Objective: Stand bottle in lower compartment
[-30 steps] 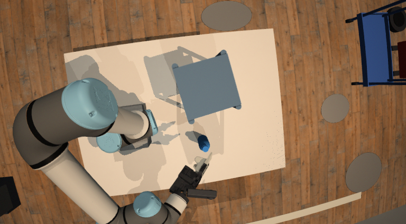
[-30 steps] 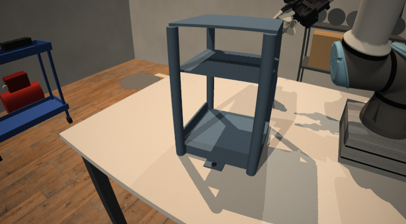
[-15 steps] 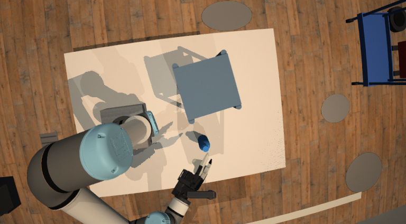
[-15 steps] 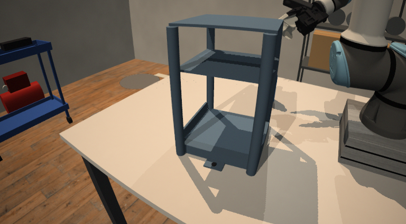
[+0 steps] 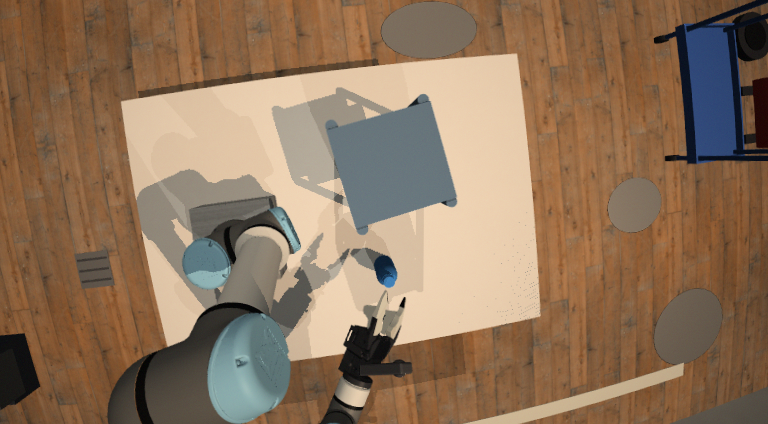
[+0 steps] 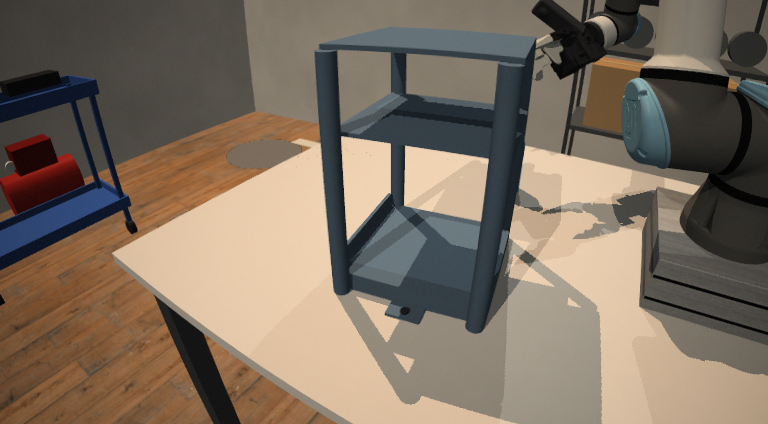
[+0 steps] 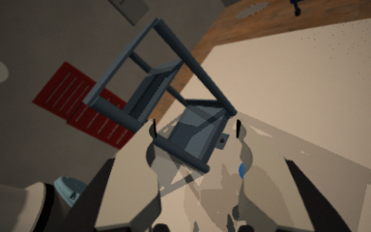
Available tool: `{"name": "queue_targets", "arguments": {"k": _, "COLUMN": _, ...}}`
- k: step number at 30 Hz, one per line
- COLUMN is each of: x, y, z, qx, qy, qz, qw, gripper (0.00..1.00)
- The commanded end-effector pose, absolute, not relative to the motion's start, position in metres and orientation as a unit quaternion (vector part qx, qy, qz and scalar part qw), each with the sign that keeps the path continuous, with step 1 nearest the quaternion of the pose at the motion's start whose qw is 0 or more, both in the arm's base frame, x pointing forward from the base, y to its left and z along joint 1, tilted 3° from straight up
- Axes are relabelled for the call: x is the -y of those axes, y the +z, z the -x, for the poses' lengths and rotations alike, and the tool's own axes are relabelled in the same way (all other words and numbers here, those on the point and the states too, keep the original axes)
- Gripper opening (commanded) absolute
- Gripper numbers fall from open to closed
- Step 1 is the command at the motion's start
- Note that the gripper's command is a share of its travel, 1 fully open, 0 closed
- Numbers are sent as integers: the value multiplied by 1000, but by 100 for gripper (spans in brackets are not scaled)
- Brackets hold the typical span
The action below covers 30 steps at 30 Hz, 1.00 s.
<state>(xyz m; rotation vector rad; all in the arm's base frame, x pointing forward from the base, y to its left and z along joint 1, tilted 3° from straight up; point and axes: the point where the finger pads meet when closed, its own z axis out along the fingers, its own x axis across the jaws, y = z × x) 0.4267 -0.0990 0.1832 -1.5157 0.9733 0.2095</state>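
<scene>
Two pale fingers frame the tilted blue-grey shelving unit (image 7: 193,58), which stands on the beige table (image 7: 309,82). A sliver of blue bottle (image 7: 242,168) peeks past the right finger (mostly hidden). Nothing sits between the fingers.

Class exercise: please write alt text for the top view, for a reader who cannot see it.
Seen from above, a blue bottle stands on a pale table, between a grey-blue shelving unit and the robot arm's gripper. The gripper hovers near the table's edge, partly open and holding nothing, its fingers pointing toward the bottle.
</scene>
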Motion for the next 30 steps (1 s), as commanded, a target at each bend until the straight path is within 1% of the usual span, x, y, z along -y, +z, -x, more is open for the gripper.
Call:
{"name": "queue_targets", "arguments": {"k": 1, "x": 99, "y": 182, "z": -426, "qx": -346, "qy": 97, "qz": 674, "qw": 646, "gripper": 49}}
{"name": "queue_targets", "arguments": {"k": 5, "x": 99, "y": 182, "z": -426, "qx": -318, "qy": 98, "qz": 679, "qw": 654, "gripper": 49}}
{"name": "queue_targets", "arguments": {"k": 18, "x": 99, "y": 179, "z": -426, "qx": -122, "qy": 101, "qz": 696, "qw": 700, "gripper": 49}}
{"name": "queue_targets", "arguments": {"k": 30, "x": 99, "y": 177, "z": -426, "qx": -8, "qy": 100, "qz": 693, "qw": 713, "gripper": 49}}
